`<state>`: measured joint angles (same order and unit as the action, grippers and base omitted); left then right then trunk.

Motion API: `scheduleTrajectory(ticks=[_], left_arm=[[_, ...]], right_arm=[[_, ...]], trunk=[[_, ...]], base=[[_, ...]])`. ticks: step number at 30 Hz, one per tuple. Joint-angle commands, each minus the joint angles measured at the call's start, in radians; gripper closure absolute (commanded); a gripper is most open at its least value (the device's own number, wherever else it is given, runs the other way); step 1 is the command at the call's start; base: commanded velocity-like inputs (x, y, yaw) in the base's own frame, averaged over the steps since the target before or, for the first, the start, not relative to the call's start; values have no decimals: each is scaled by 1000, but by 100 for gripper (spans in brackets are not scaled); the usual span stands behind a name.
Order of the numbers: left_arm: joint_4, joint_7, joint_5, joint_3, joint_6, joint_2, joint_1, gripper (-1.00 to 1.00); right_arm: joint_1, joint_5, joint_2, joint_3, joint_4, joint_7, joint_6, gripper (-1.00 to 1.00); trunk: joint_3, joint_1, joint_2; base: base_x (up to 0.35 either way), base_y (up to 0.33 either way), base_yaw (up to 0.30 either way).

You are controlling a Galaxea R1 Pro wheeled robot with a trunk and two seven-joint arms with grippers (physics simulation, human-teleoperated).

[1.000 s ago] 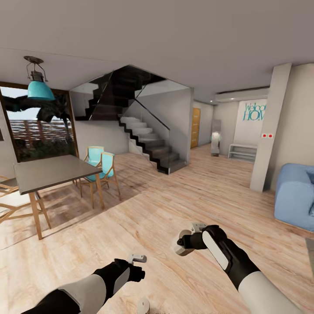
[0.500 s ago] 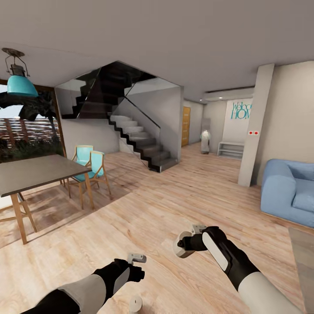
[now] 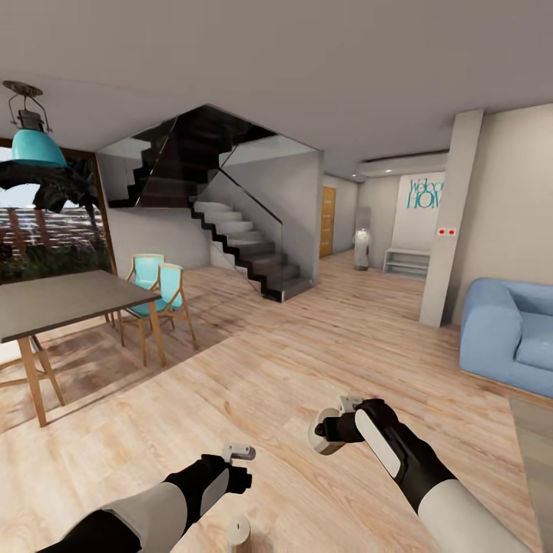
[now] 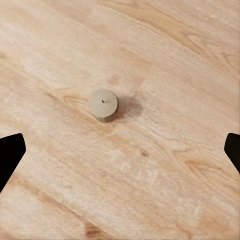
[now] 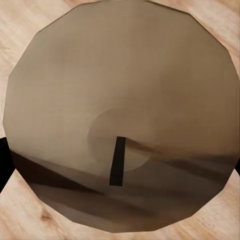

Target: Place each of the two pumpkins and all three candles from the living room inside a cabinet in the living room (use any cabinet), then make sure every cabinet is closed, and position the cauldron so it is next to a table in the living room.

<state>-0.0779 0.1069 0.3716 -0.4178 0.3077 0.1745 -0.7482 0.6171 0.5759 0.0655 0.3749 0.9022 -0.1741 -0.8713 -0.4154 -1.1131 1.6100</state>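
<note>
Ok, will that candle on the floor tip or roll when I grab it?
Probably no tipping: the candle is squat and stands upright on its flat base. Knocked onto its round side, it could roll across the smooth floor. It looks rigid, so it should take a firm grip.

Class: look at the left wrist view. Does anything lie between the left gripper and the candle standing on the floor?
Nothing visible does. The candle stands alone on bare wood floor, and the left gripper hangs open above it with only air between.

You see a pale wood-plank floor (image 3: 292, 361) with matt grain, and a smooth, waxy beige candle (image 4: 103, 105) on it.
</note>
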Motion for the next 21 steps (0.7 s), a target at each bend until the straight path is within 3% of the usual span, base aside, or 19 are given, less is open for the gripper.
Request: scheduleTrajectory(ticks=[1, 8, 15, 17, 21], left_arm=[[-2, 6, 11, -7, 5, 0, 0, -100], [-5, 7, 31, -6, 5, 0, 0, -100], [-5, 8, 186, -7, 6, 0, 0, -100], [-5, 8, 205, -8, 8, 0, 0, -100], [-5, 9, 210, -8, 9, 0, 0, -100]], right_arm=[[1, 11, 1, 4, 1, -10, -2, 100], [1, 11, 1, 5, 2, -10, 1, 100], [1, 12, 2, -2, 43, -12, 3, 100], [2, 13, 3, -5, 100, -13, -3, 100], [5, 14, 5, -7, 142, -14, -12, 100]], trunk=[[-4, -4, 8], [-26, -31, 57], [-48, -58, 106], [-55, -65, 120], [-67, -81, 148]], base=[[0, 0, 0], [0, 0, 0], [0, 0, 0], [0, 0, 0], [0, 0, 0]])
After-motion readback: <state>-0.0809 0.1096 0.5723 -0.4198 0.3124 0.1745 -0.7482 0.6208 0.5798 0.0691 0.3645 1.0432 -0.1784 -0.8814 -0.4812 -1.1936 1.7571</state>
